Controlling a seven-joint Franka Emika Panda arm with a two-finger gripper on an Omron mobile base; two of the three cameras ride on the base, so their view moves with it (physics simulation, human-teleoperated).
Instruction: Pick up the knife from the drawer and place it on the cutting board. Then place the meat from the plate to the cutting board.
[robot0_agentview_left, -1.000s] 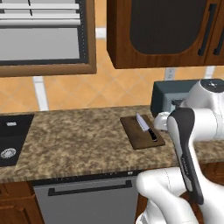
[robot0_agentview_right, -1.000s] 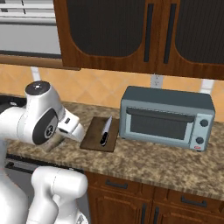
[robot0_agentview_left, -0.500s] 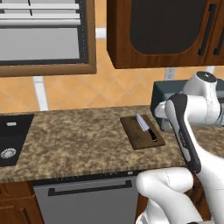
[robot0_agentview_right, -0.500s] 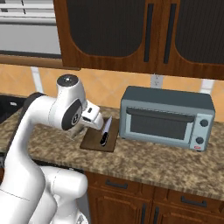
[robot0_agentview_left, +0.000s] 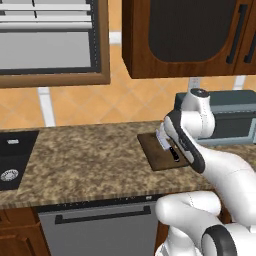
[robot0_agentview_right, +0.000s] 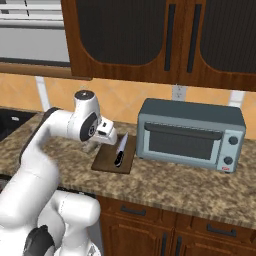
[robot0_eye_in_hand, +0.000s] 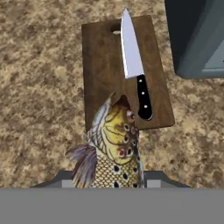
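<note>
Pincer (robot0_eye_in_hand: 114, 175) holding fish (robot0_eye_in_hand: 113, 144) over cutting board (robot0_eye_in_hand: 103, 65); better lowering onto bare wood beside knife (robot0_eye_in_hand: 134, 65), avoiding blade.

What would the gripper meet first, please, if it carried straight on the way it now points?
Probably the cutting board, near the knife; the fish-shaped meat held in the gripper would touch first, though depth is unclear.

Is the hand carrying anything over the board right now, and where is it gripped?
Yes: the hand holds the meat, a spotted fish, by its lower body. Its head points toward the cutting board, where the knife lies.
</note>
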